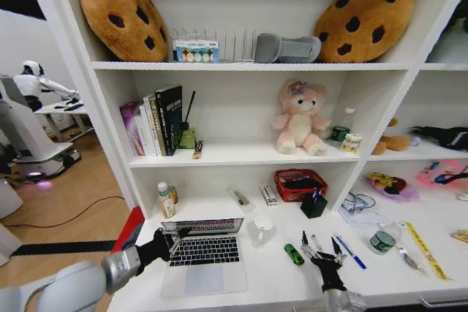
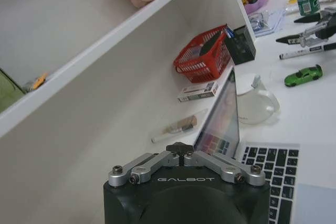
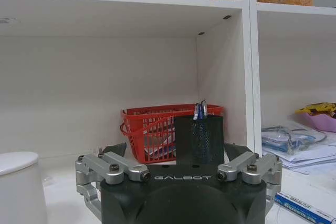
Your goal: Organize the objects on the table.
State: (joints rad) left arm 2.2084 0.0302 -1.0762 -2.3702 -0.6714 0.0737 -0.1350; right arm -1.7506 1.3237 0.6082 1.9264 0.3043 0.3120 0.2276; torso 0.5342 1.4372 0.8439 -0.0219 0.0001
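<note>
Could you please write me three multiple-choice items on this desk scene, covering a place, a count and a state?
1. Where does the green toy car lie?
A. In a red basket
B. On the table, between the laptop and the right hand
C. On a shelf beside the plush

2. How many cookie cushions are there?
A. Two
B. Three
C. One

3. What state is the laptop in?
A. Shut flat
B. Standing on its side
C. Open, keyboard showing

Answers: 1 B, as the car sits on the white top right of the laptop. 2 A, with one at each end. 3 C, with the left hand gripping the raised lid.
</note>
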